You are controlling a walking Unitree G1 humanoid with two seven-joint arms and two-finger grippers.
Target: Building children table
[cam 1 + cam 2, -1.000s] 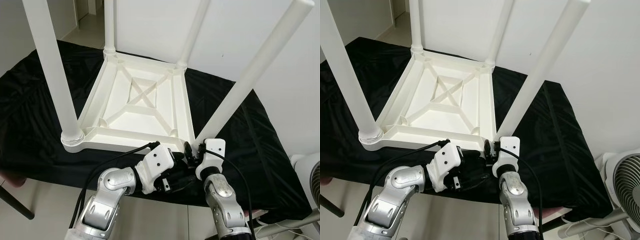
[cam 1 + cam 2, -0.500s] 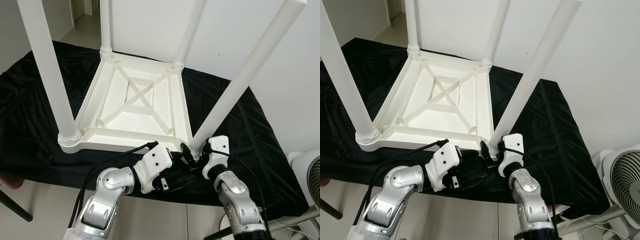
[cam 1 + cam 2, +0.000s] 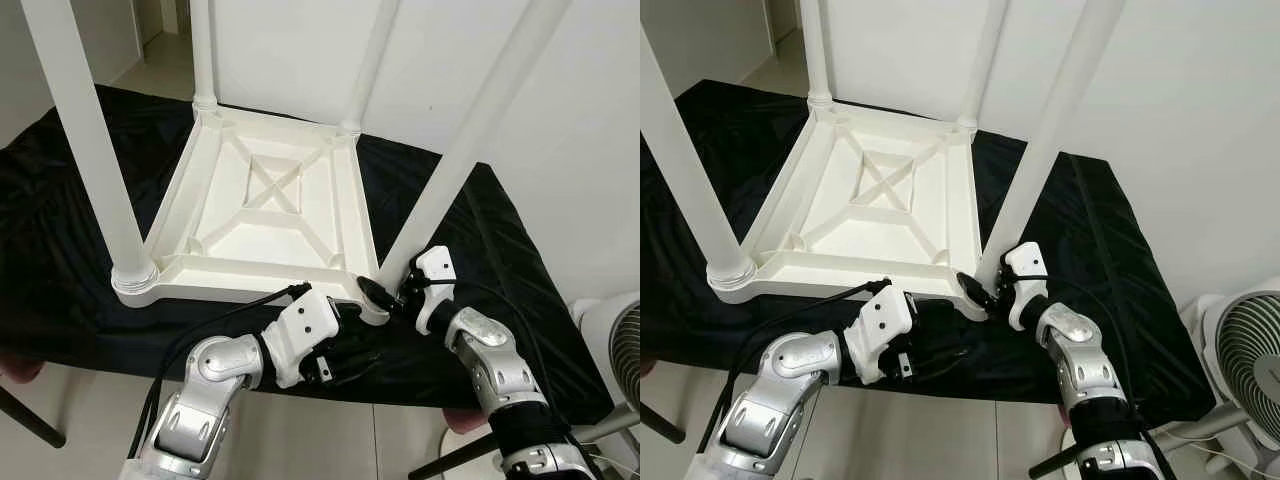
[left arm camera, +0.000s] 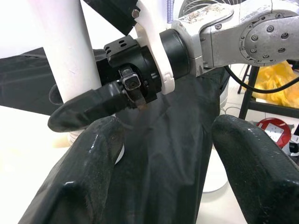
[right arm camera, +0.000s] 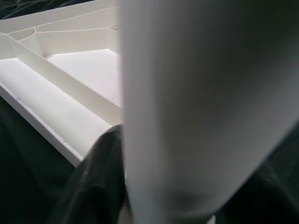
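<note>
Table (image 3: 270,215) upside down on black-draped worktop (image 3: 60,230), four legs up. Right claw (image 3: 392,296) pinching near leg (image 3: 455,170) at base, 5 o'clock corner. Left claw (image 4: 161,154) spread, beside it. Risk: leg tilting, socket cross-seating if grip slips.

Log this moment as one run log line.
right gripper: shut on near-right table leg | left gripper: open, beside | upturned white table on black cloth

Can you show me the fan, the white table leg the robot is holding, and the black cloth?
fan (image 3: 1240,370), right eye view, on its round grille.
white table leg (image 3: 1040,160), right eye view, mid-shaft above the right gripper (image 3: 990,290).
black cloth (image 3: 60,220), left eye view, bare part beside the tabletop.
</note>
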